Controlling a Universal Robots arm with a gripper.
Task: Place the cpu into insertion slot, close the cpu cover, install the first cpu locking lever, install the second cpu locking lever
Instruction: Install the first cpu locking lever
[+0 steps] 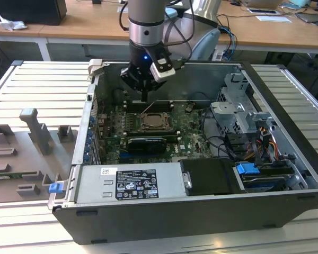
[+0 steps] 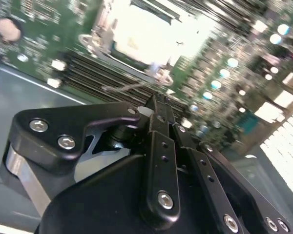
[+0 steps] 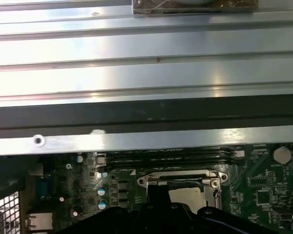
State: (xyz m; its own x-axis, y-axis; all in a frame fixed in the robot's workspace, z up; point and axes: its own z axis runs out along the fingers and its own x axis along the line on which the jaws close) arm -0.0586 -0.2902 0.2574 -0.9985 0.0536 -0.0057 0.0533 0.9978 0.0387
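Computer case [image 1: 201,219] on the bench [image 1: 37,84] holds a green board [image 1: 191,129]; we see the cpu [image 1: 154,121] in the insertion slot [image 1: 168,127], the clenched pincer [image 1: 144,97] close by. A white sticker [image 1: 135,184] marks the power box [image 1: 169,182].

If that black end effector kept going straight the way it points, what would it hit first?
Probably the thin wire locking lever beside the memory slots, at the insertion slot's edge. The end effector tip hangs close above it, though depth is unclear.
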